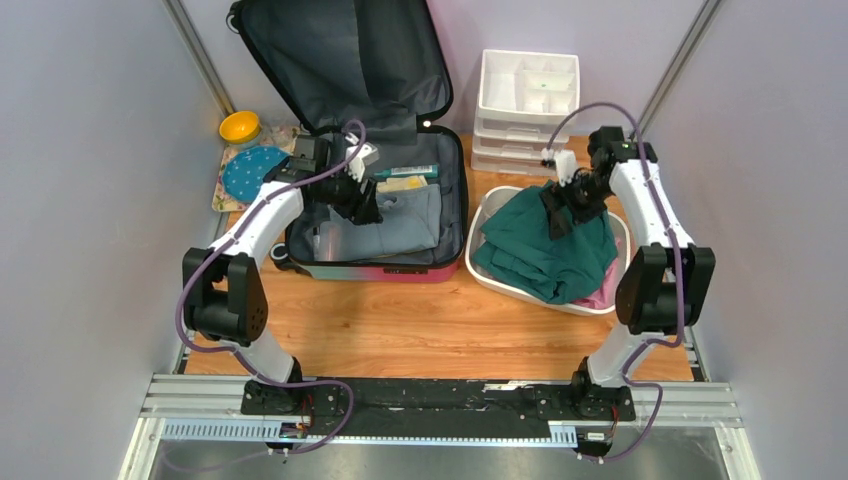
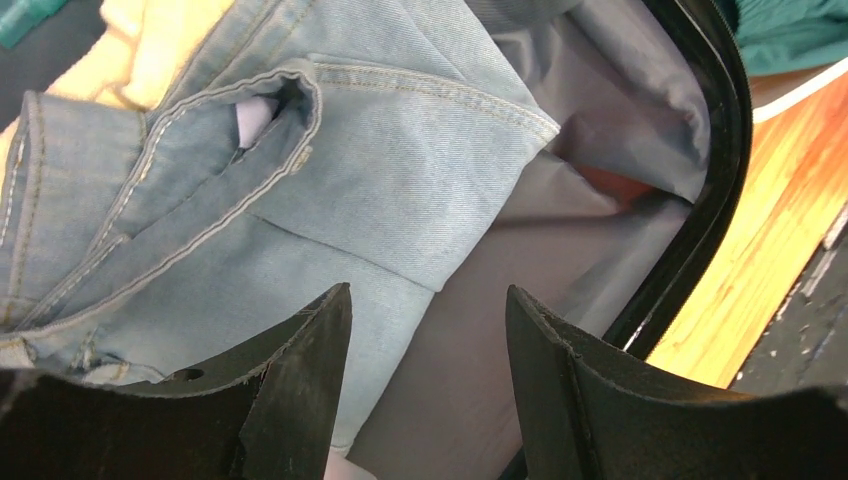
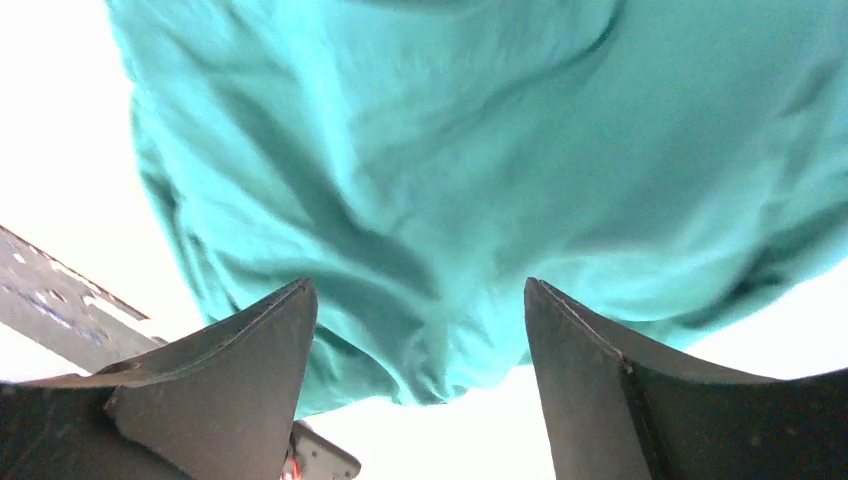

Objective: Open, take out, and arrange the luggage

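The luggage (image 1: pixel 400 100): one child's suitcase, open at the far edge of the table (image 1: pixel 400 330), left of centre.
Its dark grey-lined lid stands upright; the pink-and-teal shell lies flat, holding one folded denim garment (image 1: pixel 405 215). The left gripper (image 2: pixel 428 300) hovers over the denim, jaws apart and empty. Beside the case, toward the right edge, one white basin (image 1: pixel 487 215) holds one green garment (image 1: pixel 545 255); over it the right gripper (image 3: pixel 420 290) hangs spread, gripping nothing.
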